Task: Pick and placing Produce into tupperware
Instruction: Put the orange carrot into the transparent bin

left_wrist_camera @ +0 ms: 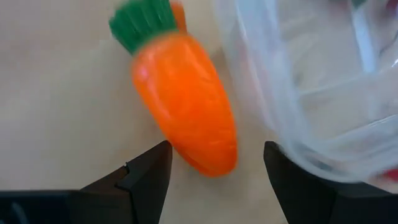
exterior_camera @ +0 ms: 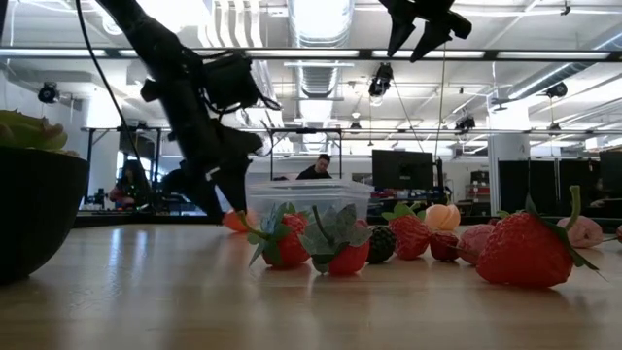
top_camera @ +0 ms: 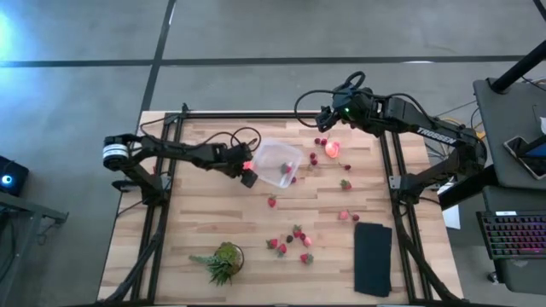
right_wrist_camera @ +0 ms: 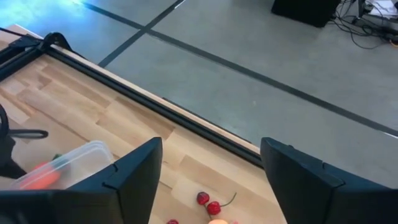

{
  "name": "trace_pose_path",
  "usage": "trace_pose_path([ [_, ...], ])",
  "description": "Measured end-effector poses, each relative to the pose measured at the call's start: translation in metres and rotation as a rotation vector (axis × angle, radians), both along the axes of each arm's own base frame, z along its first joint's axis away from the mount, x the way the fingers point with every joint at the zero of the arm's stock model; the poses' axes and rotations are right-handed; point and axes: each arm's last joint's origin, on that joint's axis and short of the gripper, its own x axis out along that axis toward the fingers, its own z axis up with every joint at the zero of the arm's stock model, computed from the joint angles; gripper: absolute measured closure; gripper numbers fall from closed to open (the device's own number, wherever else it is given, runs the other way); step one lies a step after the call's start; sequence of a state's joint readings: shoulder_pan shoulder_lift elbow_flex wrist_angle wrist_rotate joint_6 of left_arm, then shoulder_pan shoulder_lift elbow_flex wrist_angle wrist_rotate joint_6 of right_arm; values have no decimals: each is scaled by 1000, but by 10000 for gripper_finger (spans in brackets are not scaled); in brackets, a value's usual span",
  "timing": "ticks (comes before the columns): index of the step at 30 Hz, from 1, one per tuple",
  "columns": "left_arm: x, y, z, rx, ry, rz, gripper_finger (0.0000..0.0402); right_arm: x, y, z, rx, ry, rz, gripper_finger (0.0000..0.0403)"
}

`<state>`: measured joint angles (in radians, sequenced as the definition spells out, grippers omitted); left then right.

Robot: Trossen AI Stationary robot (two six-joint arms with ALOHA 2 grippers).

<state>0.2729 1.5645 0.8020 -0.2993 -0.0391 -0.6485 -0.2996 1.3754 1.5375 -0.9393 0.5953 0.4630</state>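
Note:
An orange carrot (left_wrist_camera: 186,106) with a green top lies on the wooden table beside the clear tupperware (top_camera: 277,162). My left gripper (left_wrist_camera: 217,149) is open and slants down over the carrot. Its fingers stand either side of the pointed tip, and I see no touch. My right gripper (top_camera: 328,119) hangs open high over the table's far side, with nothing between its fingers (right_wrist_camera: 137,174). Below it a pink-orange round fruit (top_camera: 332,149) rests on the table. Several strawberries (top_camera: 290,240) lie scattered toward the near side.
A spiky potted plant (top_camera: 223,260) stands near the front left and a flat black pad (top_camera: 373,258) lies at the front right. More strawberries (top_camera: 345,183) lie between the tub and the pad. A black frame rail (top_camera: 256,118) borders the table.

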Motion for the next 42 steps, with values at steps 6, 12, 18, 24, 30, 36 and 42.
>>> trace_pose_path([
  [6,4,6,9,183,31,-7,162,-1,0,-1,3,15,2,134],
  [12,4,6,7,197,43,-34,162,-3,1,-3,13,46,2,139],
  [18,4,6,1,131,52,15,162,-3,1,-3,14,51,1,134],
  [24,0,4,1,70,49,112,162,-3,1,-3,15,52,2,136],
  [30,3,5,-4,81,48,102,162,-3,1,-3,11,58,6,137],
  [36,9,7,-15,85,56,101,162,-3,1,-3,3,64,5,134],
  [42,10,8,-18,111,74,87,162,-4,1,-4,4,69,5,139],
])
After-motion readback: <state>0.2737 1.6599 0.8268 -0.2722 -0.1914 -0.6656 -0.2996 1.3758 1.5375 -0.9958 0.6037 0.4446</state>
